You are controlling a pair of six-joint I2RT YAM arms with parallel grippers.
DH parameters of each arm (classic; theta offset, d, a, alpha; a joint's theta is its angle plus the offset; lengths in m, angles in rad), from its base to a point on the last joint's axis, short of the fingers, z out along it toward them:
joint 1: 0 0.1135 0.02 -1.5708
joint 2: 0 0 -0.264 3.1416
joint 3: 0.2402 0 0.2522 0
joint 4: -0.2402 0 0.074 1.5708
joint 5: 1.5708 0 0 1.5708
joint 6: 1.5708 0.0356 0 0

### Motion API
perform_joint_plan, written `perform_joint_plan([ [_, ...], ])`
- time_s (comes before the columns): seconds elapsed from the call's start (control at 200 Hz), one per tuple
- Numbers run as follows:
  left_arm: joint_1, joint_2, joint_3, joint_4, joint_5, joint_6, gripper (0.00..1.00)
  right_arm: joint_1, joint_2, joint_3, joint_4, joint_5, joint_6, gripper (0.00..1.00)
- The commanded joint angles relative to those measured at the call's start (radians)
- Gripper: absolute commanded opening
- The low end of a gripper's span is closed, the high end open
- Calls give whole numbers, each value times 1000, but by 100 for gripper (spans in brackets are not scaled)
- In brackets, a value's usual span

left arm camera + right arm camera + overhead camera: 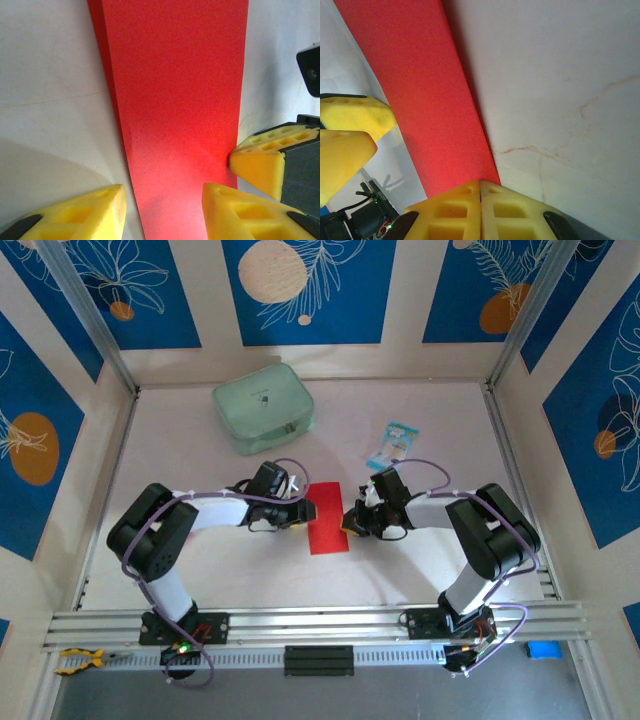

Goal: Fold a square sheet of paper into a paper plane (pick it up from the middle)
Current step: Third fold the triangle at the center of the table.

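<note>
Top view: red paper point(328, 518), folded into narrow strip, lay flat on table point(170, 450) between my left gripper point(308, 510) and my right gripper point(350, 522); green pouch point(263, 406) and small packet point(392, 445) sat farther back

Left wrist: my left jaws stood apart, straddling strip's near end; right fingertip touched its right edge

Right wrist: my right jaws were pressed together, tips at strip's edge; could not tell whether paper was pinched
</note>
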Motion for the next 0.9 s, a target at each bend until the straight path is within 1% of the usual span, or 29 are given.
perform_joint_plan([
  [0.0,-8,33,23,11,17,-5,43,-2,-3,-41,-97,48,18,8],
  [0.39,-8,60,19,75,56,-59,40,0,-11,-43,-94,54,22,8],
  [0.895,-9,57,14,88,61,-65,36,12,1,-41,-65,42,28,8],
])
